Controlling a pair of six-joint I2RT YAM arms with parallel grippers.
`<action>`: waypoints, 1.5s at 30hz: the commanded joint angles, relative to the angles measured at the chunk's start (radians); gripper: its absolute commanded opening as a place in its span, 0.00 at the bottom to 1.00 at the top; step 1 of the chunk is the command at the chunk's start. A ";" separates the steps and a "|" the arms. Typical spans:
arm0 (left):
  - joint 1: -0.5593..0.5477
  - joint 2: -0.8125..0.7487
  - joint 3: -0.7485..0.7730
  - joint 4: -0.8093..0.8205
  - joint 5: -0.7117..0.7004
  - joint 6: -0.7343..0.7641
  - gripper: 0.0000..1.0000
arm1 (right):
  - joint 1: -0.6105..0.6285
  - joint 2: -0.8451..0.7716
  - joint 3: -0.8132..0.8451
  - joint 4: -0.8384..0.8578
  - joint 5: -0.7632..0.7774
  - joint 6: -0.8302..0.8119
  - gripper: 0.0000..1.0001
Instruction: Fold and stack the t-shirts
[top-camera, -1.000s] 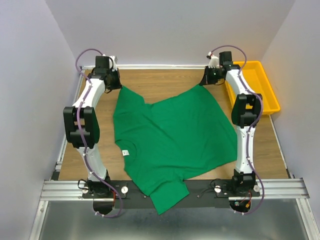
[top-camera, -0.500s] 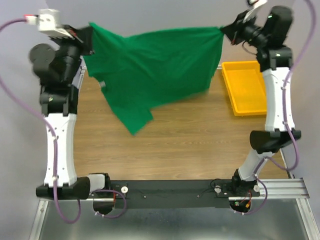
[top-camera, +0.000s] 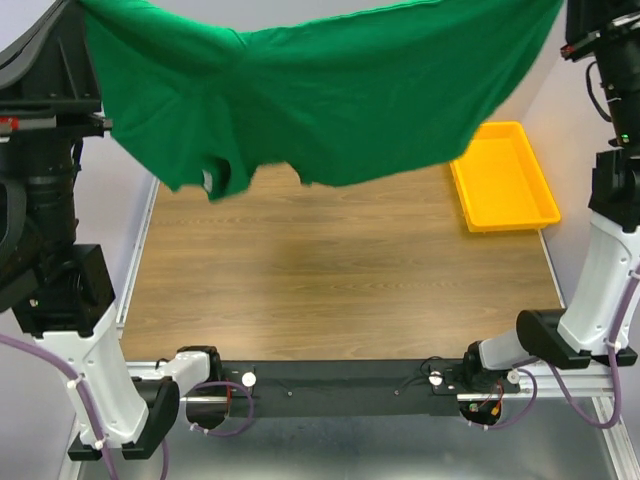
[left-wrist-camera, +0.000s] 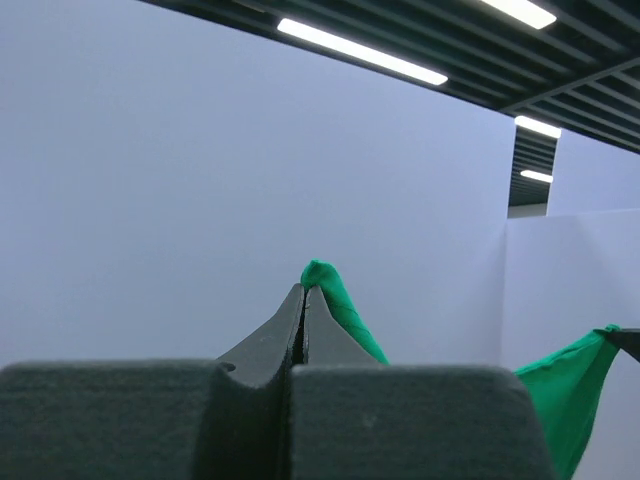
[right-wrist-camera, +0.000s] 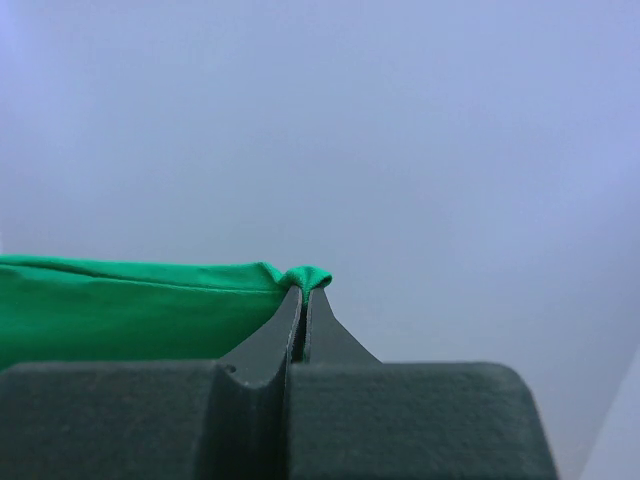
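The green t-shirt (top-camera: 330, 100) hangs in the air above the desk (top-camera: 340, 300), spread sideways between my two tools, and in the overhead view it fills the upper part of the picture. Its top edge runs nearly straight from one side to the other. Below that the cloth sags in loose folds, and its lowest hem hangs clear of the wood. Toward the left the neck opening droops, with the small white neck label (top-camera: 208, 182) showing just inside it and a sleeve dangling beside it.

My left tool (left-wrist-camera: 303, 300) is clenched on a pinch of the shirt. Its fingers are pressed flat together, and a small green tuft pokes up past the tips and trails down to the right. More of the green cloth shows at the lower right of that wrist view, against the pale wall (left-wrist-camera: 200, 200).

My right tool (right-wrist-camera: 303, 298) is likewise clamped tight on the fabric. A little green knot sits at its tips, and the shirt's edge runs off to the left from there.

The yellow tray (top-camera: 510, 190) sits at the desk's far right side, its far end in plain view beside the hanging hem. My left arm (top-camera: 60, 280) and right arm (top-camera: 610, 250) both rise steeply at the desk's sides.
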 joint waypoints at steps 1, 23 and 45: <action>-0.002 -0.017 -0.019 0.008 -0.043 -0.032 0.00 | -0.015 -0.028 0.003 0.034 0.092 0.002 0.01; -0.009 0.219 -1.091 0.301 0.019 0.001 0.00 | -0.015 0.070 -1.289 0.483 -0.115 0.023 0.00; -0.003 0.969 -0.444 -0.017 -0.027 0.101 0.00 | 0.003 0.782 -0.745 0.478 0.136 0.094 0.01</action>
